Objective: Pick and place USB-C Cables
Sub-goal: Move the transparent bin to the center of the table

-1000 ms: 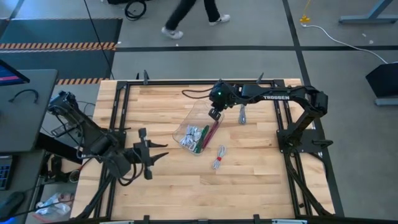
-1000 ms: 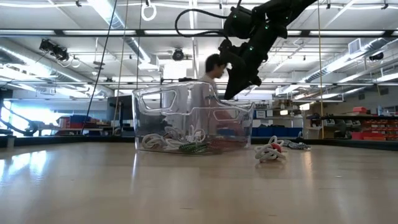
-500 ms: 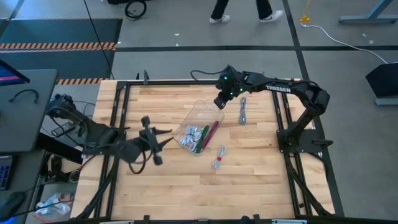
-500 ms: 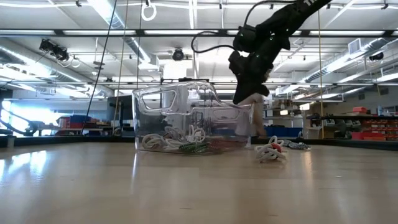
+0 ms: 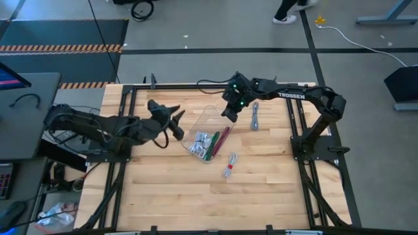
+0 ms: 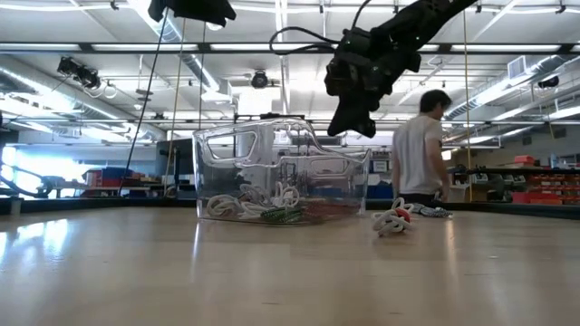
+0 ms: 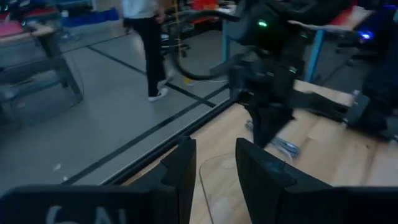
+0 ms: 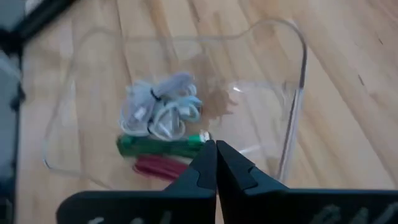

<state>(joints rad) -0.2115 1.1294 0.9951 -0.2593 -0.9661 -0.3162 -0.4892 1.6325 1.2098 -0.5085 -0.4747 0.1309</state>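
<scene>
R gripper (image 5: 228, 115) hangs above the far edge of the clear tray (image 5: 204, 119), fingers pressed together, holding nothing. L gripper (image 5: 175, 124) is raised just left of the tray, jaws a narrow gap apart, nothing between them. Inside the tray: grey/white cable bundles (image 8: 160, 109), 1 green cable (image 8: 163, 144) and 1 red one (image 8: 158, 167). On the table right of the tray: a grey bundle w/ red tie (image 5: 229, 166) nearer, a straight grey cable (image 5: 255, 116) farther. A person (image 6: 420, 149) stands in the room beyond.
</scene>
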